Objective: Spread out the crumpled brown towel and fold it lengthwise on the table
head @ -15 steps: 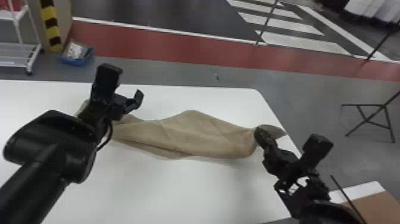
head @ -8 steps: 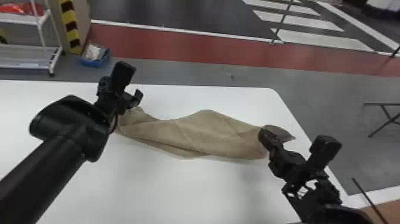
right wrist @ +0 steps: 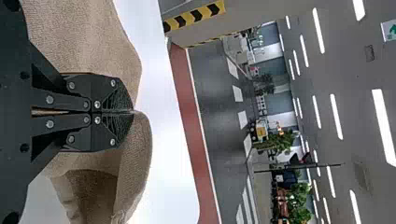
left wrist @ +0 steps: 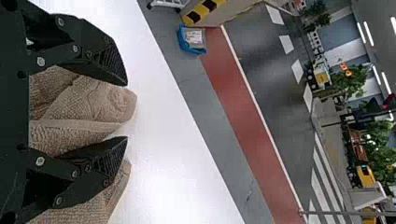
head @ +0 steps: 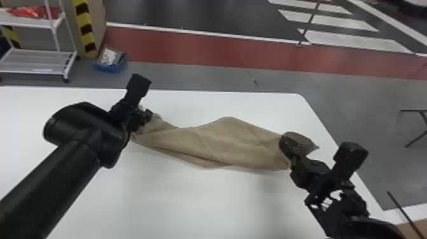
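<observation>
Apparently, your right gripper (right wrist: 133, 112) served as an anchor at one end of the brown towel (head: 222, 143): its jaws were together, clamped on the cloth. Your left gripper (left wrist: 127, 112) had its jaws apart around a bunched end, presumably placed for a pinch that would let you pull the towel straight. From the head view you could see the cloth's whole run on the white table (head: 190, 203), between both sets of jaws; the left wrist view revealed the rumpled folds between the left jaws, largely masked in the head view.
</observation>
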You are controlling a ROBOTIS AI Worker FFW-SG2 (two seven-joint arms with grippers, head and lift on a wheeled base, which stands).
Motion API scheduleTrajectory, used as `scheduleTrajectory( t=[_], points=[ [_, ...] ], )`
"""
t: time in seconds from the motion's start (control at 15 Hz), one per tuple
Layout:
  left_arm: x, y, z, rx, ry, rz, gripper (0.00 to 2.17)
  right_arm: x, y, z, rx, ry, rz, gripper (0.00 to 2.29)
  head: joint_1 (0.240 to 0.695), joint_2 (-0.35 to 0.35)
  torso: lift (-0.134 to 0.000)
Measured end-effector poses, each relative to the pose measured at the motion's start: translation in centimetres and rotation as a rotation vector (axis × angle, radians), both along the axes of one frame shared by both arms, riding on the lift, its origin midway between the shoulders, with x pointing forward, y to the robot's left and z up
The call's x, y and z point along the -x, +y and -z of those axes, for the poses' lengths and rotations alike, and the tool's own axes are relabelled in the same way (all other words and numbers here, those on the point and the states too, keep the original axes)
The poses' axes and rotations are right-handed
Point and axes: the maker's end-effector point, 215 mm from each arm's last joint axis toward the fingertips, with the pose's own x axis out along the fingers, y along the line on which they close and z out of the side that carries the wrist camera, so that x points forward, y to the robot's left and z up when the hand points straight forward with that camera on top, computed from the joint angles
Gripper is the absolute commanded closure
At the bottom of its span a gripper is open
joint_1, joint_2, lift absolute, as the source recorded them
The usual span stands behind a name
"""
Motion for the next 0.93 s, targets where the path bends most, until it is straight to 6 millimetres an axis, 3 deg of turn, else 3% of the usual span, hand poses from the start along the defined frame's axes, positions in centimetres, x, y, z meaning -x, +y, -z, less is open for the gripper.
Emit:
scheduleTrajectory(
  t=[0.27,0.4,0.67,0.8,0.93],
  points=[
    [1.7,-0.7,0.6,-0.011,0.053,-0.002,1.0,0.0,0.0,0.0,-0.002,0.0,0.0,2.04,0.695,-0.244,-0.124],
    [2.5,-1.0,0.5,-0.007,0.073,-0.004,1.36,-0.2,0.2,-0.1,-0.003,-0.003,-0.003,2.04,0.695,-0.246,-0.124],
    [5.0,-0.7,-1.2,0.058,0.075,-0.048,1.36,-0.4,0.9,-0.3,-0.009,-0.008,-0.012,2.04,0.695,-0.243,-0.124],
    [7.0,1.5,-3.2,0.12,0.05,-0.102,1.36,-0.9,1.0,-1.0,-0.007,-0.021,-0.014,2.04,0.695,-0.228,-0.124],
    [9.3,6.7,-5.1,0.158,0.028,-0.202,1.36,-1.7,0.4,-2.0,-0.004,-0.029,-0.012,2.04,0.695,-0.195,-0.124]
  ],
)
